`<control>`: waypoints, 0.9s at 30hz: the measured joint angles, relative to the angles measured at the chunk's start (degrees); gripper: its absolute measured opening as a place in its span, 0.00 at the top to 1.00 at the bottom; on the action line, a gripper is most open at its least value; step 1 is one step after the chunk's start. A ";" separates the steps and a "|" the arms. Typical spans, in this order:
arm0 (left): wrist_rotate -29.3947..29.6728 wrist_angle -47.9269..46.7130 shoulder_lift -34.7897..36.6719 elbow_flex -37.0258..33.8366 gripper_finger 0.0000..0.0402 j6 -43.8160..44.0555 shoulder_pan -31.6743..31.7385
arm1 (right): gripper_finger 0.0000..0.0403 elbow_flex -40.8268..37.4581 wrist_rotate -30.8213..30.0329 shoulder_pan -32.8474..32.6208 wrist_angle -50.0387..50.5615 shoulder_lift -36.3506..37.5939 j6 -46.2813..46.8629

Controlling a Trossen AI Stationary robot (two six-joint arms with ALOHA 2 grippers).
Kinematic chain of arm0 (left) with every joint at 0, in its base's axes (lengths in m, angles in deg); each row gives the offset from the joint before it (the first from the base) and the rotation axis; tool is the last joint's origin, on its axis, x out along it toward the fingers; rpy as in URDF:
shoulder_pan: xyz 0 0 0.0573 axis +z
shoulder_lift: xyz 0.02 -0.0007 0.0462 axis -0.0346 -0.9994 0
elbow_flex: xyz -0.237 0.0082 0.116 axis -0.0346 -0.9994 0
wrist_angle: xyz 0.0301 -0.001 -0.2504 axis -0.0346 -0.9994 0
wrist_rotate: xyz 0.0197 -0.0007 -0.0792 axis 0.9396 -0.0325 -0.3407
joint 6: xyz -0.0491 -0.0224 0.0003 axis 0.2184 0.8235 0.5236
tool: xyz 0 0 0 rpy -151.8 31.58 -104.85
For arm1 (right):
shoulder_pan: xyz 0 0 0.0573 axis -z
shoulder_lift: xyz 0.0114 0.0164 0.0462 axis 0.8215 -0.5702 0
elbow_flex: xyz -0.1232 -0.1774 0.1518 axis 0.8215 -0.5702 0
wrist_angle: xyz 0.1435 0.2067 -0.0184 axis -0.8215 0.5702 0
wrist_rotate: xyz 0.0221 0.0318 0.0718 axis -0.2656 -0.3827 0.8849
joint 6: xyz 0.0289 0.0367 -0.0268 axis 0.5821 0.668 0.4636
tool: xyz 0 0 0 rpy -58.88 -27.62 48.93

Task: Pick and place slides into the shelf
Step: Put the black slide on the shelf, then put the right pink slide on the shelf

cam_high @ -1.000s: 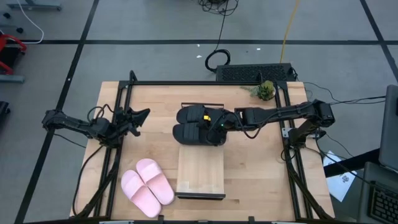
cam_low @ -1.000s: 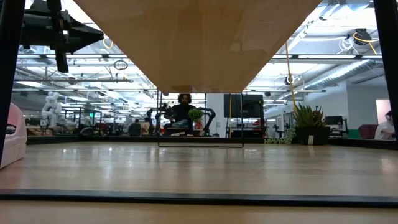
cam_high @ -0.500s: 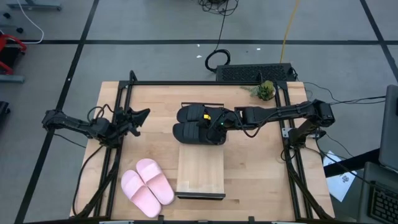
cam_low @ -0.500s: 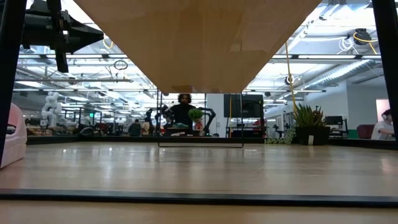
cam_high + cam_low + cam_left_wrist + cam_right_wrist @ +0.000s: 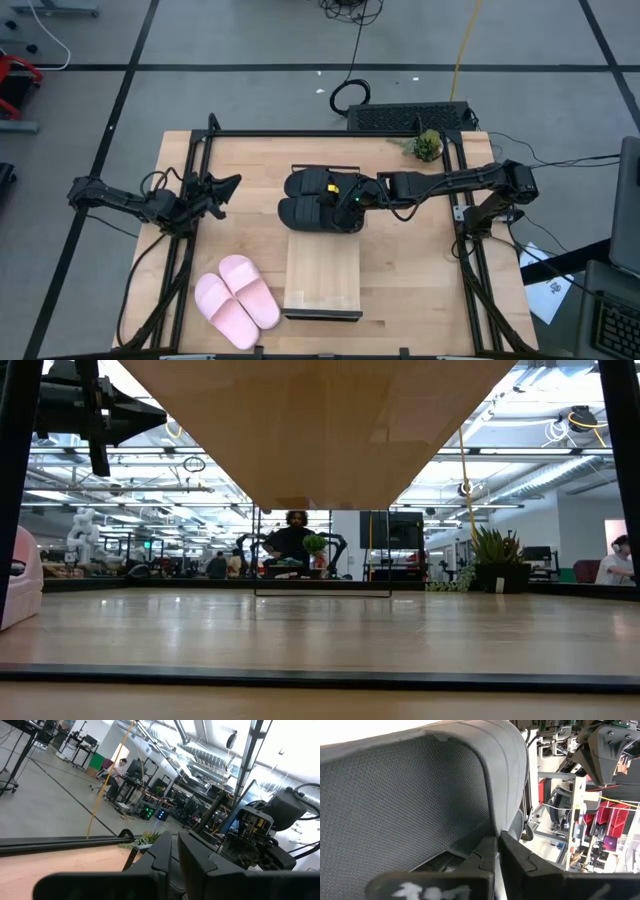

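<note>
Release of the black slides (image 5: pixel 320 200), lying on the far end of the shelf (image 5: pixel 322 275), calls for the right gripper (image 5: pixel 350 203), clamped on a strap, to part fully before withdrawing.

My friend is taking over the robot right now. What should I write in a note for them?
Right gripper: fingers shut on the strap of a black slide, over the far end of the shelf.
Left gripper: waiting near the table's left side, nothing held.
Black pair: side by side on the shelf's far end.
Pink slides: both on the table, left of the shelf's near end.
Done: black pair is on the shelf.
Left: let go of the black slide, then move the two pink slides onto the shelf.
</note>
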 joint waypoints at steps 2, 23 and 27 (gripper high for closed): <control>0.00 0.02 0.01 0.00 0.92 -0.56 -0.02 | 0.98 0.00 -0.29 -0.29 0.11 0.00 -0.07; 0.87 0.02 0.00 0.00 0.92 -0.88 -0.02 | 0.77 0.00 -2.68 -0.90 0.11 0.00 -2.27; 0.90 0.02 0.00 0.00 0.92 -0.86 -0.02 | 0.74 0.00 -3.00 -0.90 0.00 0.00 -2.93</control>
